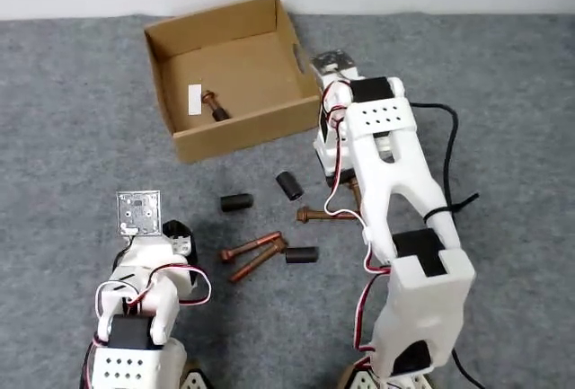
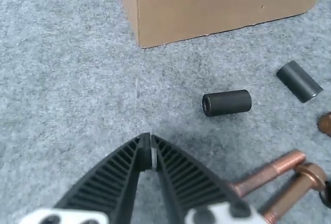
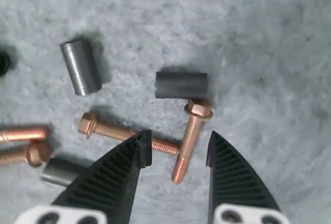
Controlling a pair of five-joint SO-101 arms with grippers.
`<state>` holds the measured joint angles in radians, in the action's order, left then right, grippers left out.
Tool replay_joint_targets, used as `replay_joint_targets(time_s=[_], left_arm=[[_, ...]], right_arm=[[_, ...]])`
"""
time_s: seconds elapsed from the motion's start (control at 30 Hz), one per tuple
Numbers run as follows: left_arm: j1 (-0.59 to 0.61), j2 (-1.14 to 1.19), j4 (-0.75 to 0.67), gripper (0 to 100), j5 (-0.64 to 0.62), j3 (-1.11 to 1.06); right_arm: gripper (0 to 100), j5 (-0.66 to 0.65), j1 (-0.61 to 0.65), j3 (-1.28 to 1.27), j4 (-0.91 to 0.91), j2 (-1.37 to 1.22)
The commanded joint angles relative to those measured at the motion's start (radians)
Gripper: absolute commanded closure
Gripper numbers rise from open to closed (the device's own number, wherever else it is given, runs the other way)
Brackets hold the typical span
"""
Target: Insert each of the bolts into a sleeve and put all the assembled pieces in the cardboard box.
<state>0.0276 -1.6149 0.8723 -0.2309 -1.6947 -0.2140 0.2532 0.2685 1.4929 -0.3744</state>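
The cardboard box (image 1: 235, 110) stands at the back and holds one bolt set in a sleeve (image 1: 214, 106). Loose black sleeves (image 1: 236, 201) (image 1: 288, 185) (image 1: 301, 254) and copper bolts (image 1: 250, 247) (image 1: 323, 215) lie on the grey carpet in the middle. My right gripper (image 3: 178, 144) is open just above the carpet, its fingers on either side of the shank of one bolt (image 3: 190, 136). That bolt's head touches a sleeve (image 3: 181, 85), and a second bolt (image 3: 119, 131) lies across one finger's tip. My left gripper (image 2: 150, 149) is shut and empty, short of a sleeve (image 2: 226, 102) and two bolts (image 2: 269, 175).
The box's front wall (image 2: 222, 6) rises beyond the left gripper. Another sleeve (image 2: 299, 81) lies farther off. The right arm (image 1: 386, 164) stretches over the right half of the table and hides part of the parts pile. Bare carpet lies to the left of the box.
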Motion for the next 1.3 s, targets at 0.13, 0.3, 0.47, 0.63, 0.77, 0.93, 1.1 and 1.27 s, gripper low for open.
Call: replay_joint_targets(time_s=[0.13,0.3,0.47,0.63,0.77,0.93,1.1,1.27], left_arm=[[0.005,-0.003,0.008,99,0.002,0.004],[0.005,-0.003,0.008,99,0.002,0.004],[0.005,-0.003,0.008,99,0.002,0.004],[0.005,-0.003,0.008,99,0.002,0.004],[0.005,-0.003,0.008,99,0.002,0.004],[0.005,-0.003,0.008,99,0.002,0.004],[0.005,-0.003,0.006,99,0.002,0.004],[0.005,-0.003,0.006,99,0.002,0.004]], right_arm=[[82.5,-0.304,0.027,0.044,-0.013,0.002],[82.5,-0.52,0.016,0.044,-0.008,0.007],[82.5,-0.658,-0.001,0.044,-0.013,-0.001],[82.5,-0.763,-0.004,0.04,-0.065,-0.004],[82.5,-0.813,-0.024,0.043,-0.139,-0.05],[82.5,-0.813,-0.022,0.043,-0.139,-0.097],[82.4,-0.813,-0.019,0.038,-0.139,-0.111],[82.4,-0.812,-0.005,0.032,-0.139,-0.143]])
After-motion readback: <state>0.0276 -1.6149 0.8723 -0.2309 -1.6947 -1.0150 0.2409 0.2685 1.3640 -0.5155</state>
